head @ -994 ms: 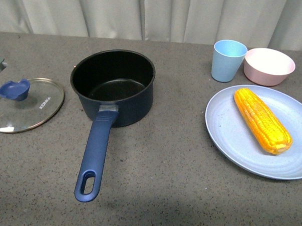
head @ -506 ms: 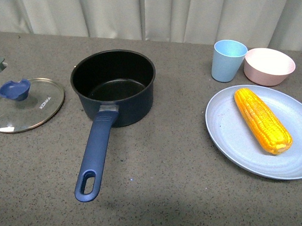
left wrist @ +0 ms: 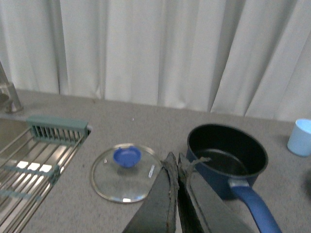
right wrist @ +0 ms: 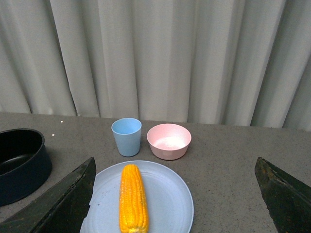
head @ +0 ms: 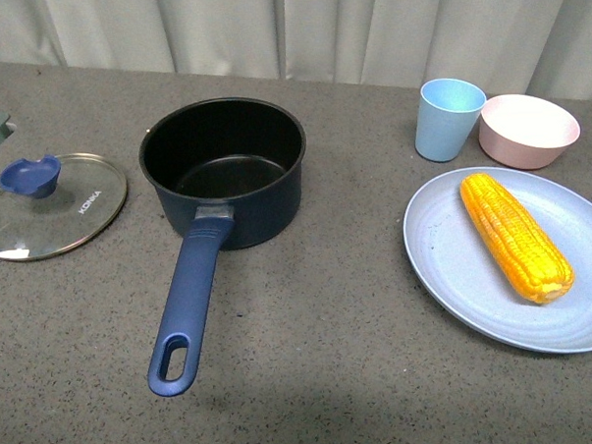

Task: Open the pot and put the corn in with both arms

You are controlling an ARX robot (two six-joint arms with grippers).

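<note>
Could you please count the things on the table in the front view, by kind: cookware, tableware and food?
Cookware: 2, the pot and the glass lid.
Tableware: 3, the plate, the cup and the bowl.
Food: 1, the corn.
Total: 6.

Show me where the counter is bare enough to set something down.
Widest bare stretch: grey counter between the dark navy saucepan, its long blue handle and the pale blue plate. Smaller patch between the glass lid and that handle. Crowded at far right: light blue cup, pink bowl and plate sit close together.
</note>
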